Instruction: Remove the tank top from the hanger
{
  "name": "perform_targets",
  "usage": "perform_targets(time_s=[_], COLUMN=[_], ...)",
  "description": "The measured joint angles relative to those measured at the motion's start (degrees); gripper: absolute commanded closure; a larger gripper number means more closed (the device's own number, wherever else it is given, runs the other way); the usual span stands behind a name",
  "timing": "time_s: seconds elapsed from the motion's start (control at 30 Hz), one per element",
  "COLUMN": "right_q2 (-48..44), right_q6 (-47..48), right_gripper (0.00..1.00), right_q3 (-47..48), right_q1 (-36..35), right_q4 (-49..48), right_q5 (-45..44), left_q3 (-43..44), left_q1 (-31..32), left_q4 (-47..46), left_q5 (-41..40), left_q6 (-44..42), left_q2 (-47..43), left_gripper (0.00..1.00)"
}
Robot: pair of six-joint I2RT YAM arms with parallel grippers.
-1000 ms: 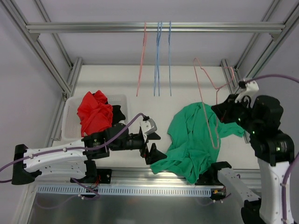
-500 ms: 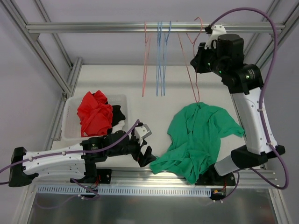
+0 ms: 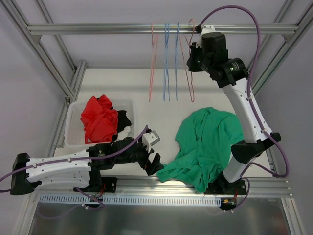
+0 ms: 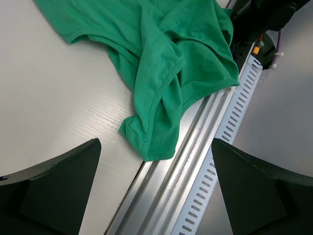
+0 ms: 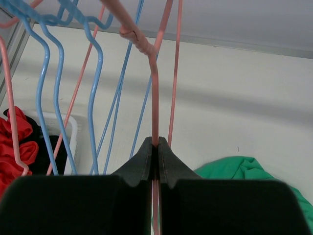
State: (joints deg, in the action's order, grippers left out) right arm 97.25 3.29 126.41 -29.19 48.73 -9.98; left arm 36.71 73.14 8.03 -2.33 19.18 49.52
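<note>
Two grippers are seen, in opposite states. The R gripper [image 3: 191, 56] is raised to the overhead rail [image 3: 98, 29], and in the R wrist view its fingers [image 5: 139, 161] are pressed tight together on the wire of a pink hanger [image 5: 154, 98]. That wire is pinched just below its twisted neck. The hanger's hook is up by the rail, but whether it is actually hooked on can't be told. The hanger is bare and hangs next to three blue hangers [image 3: 167, 63] and another pink one [image 3: 152, 63]. The green tank top [image 3: 205, 142] is off the hanger and lies crumpled on the worktop [image 3: 146, 93] below, R of centre. Its near hem is draped over the aluminium edge rail [image 4: 186, 181]. The L gripper [image 3: 155, 164] is spread fully wide w/ nothing held. It is set low at the near edge, just beside the tank top's L corner. In the L wrist view that corner [image 4: 149, 142] is seen btw. the two dark fingers [image 4: 58, 181], w/ no contact visible. At far L a white basket [image 3: 73, 122] is filled w/ red cloth [image 3: 99, 117] and a bit of black cloth [image 3: 123, 119].
</note>
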Motion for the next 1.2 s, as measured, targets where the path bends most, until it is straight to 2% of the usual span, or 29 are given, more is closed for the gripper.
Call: perform_targets(time_s=[0.5, 0.53, 0.63, 0.7, 0.73, 0.8, 0.83, 0.87, 1.0, 1.2], right_q2=[4.74, 4.74, 4.7, 4.17, 3.72, 2.1, 0.92, -0.5, -11.17, -38.47], right_q6=[-2.4, -2.43, -2.91, -2.91, -2.91, -2.91, -2.67, -2.78, -0.94, 0.87], right_gripper=[1.0, 0.93, 0.59, 0.54, 0.42, 0.25, 0.08, 0.01, 0.01, 0.0], right_q3=[0.02, 0.02, -0.09, -1.14, -2.03, -4.59, -6.34, -7.93, -18.36, -35.98], right_q1=[-0.5, -0.5, -0.7, -0.74, -0.79, -0.85, -0.85, -0.85, -0.39, 6.86], right_q4=[-3.13, -3.13, -3.3, -3.89, -4.04, -4.33, -4.55, -4.59, -5.16, -3.61], right_q5=[-1.55, -1.49, -0.96, -0.72, -0.61, -0.42, -0.39, -0.44, -1.38, -3.8], left_q3=[0.13, 0.13, 0.15, 0.33, 0.57, 1.46, 2.1, 2.86, 7.54, 18.88], left_q1=[0.44, 0.68, 0.79, 0.79, 0.79, 0.81, 0.81, 0.85, 2.29, 3.82], left_q4=[-0.09, -0.07, -0.28, -0.46, -0.55, -0.76, -0.9, -1.22, -2.54, -4.26], left_q5=[-0.02, -0.04, -0.37, -1.22, -1.64, -2.67, -3.02, -3.43, -6.01, -7.74], left_q6=[1.03, 1.05, 1.09, 1.27, 1.42, 1.99, 2.38, 2.62, 2.95, 2.4], left_q2=[2.64, 2.89, 3.54, 4.37, 5.09, 7.19, 8.44, 9.92, 18.23, 35.56], left_gripper=[0.01, 0.01, 0.01, 0.01, 0.01, 0.01, 0.01, 0.01, 0.01, 0.01])
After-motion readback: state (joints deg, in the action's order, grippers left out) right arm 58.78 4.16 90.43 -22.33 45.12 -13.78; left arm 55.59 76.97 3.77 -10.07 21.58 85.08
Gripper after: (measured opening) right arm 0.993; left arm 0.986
